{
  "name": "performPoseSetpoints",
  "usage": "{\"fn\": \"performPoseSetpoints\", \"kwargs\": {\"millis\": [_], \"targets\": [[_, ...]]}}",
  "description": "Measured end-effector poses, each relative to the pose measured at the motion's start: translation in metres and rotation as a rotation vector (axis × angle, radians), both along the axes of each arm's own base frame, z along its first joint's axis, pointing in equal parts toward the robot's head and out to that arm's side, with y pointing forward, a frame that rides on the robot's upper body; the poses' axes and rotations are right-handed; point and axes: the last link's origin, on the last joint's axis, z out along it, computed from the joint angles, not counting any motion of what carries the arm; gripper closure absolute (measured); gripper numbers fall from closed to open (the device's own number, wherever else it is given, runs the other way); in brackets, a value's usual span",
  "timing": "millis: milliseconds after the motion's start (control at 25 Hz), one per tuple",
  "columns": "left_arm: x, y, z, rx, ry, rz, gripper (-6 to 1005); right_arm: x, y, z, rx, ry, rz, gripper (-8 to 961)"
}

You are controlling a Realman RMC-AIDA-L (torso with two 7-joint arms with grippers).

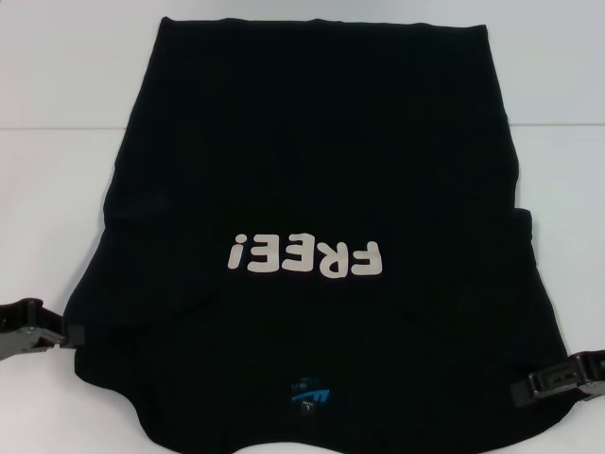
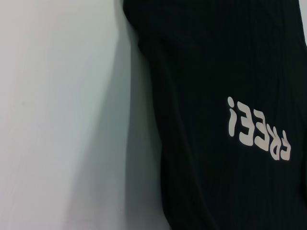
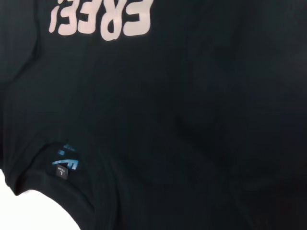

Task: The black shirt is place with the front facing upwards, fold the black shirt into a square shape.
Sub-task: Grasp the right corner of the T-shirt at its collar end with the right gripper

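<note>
Print (image 1: 304, 256) on black shirt (image 1: 312, 142) reads "FREE!"; left hand (image 1: 64, 335) and right hand (image 1: 529, 391) grip its edges.

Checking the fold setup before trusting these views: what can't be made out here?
- Collar edge of the large black cotton shirt: cut off by the head view's lower edge.
- Left claw and right claw fingertips: hidden at the cloth's edge, head view; absent from both wrist views.
- Small blue neck label: text too small.
</note>
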Motion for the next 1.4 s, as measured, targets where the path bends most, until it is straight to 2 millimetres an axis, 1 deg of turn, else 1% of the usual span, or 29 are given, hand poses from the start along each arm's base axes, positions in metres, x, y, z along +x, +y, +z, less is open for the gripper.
{"fn": "performPoseSetpoints", "kwargs": {"millis": [320, 880, 1080, 1320, 1400], "targets": [[0.0009, 0.0, 0.0001, 0.003, -0.008, -0.003, 996, -0.0024, 0.0045, -0.0033, 0.014, -0.006, 0.013, 133], [0.003, 0.001, -0.0003, 0.008, -0.02, -0.015, 996, -0.0017, 0.0073, -0.0033, 0.028, -0.018, 0.043, 551], [0.0028, 0.0013, -0.0003, 0.01, -0.018, -0.014, 996, -0.0017, 0.0075, -0.0029, 0.029, -0.019, 0.044, 791], [0.0039, -0.0003, -0.0006, -0.006, -0.022, -0.022, 996, -0.0025, 0.0085, -0.0012, 0.029, -0.021, 0.051, 921], [0.0053, -0.0028, -0.0001, -0.025, -0.031, -0.03, 996, -0.0029, 0.0074, 0.0014, 0.019, -0.015, 0.065, 920]]}}
